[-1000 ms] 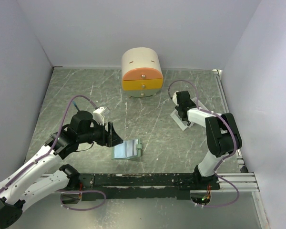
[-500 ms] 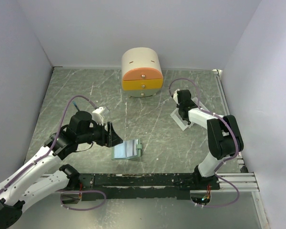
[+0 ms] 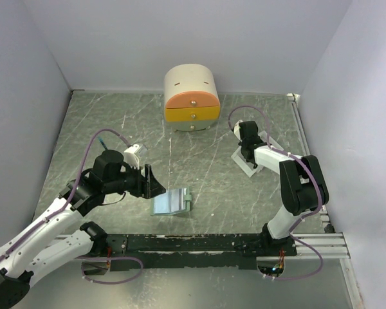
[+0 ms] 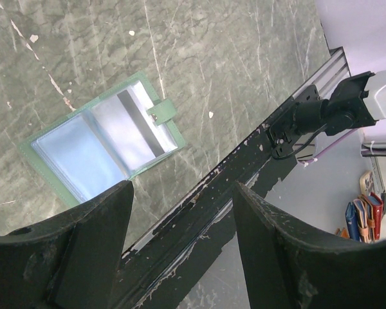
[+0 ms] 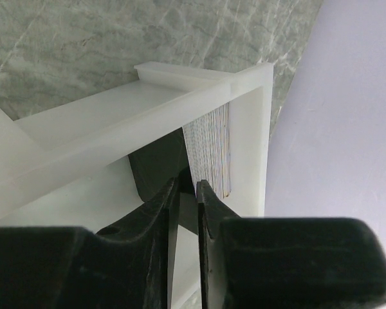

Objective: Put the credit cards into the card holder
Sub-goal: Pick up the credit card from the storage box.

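**A:** Where are the credit cards [image 5: 209, 148] at this point?

**B:** They stand on edge, packed against one end wall of the white tray [image 5: 248, 129], on the right side of the bench [image 4: 244, 64]. Standing like that, their top edges are free, so a card can be pinched from above.

**A:** And the right hand [image 5: 188, 199]?

**B:** It is down in the tray, right at the cards. Its fingers [image 5: 157, 212] are drawn almost together, with only a thin dark slit between them. Whether a card is already caught in that slit I cannot tell.

**A:** Is the card holder [image 4: 103, 145] ready?

**B:** I'd say so. It lies flat and unfolded near the front middle of the bench, well apart from the tray. Its pale blue pockets face up and its clasp tab sticks out to one side, so a card could slide straight into a pocket.

**A:** What is the left hand [image 4: 180, 199] doing?

**B:** It hangs above the bench just beside the holder, jaws spread wide, and it holds nothing. My guess is that it waits there to pin the holder down when a card arrives. A light wallet like that would probably skid otherwise.

**A:** How far along is the task?

**B:** It looks early; I see only one card in the pockets.
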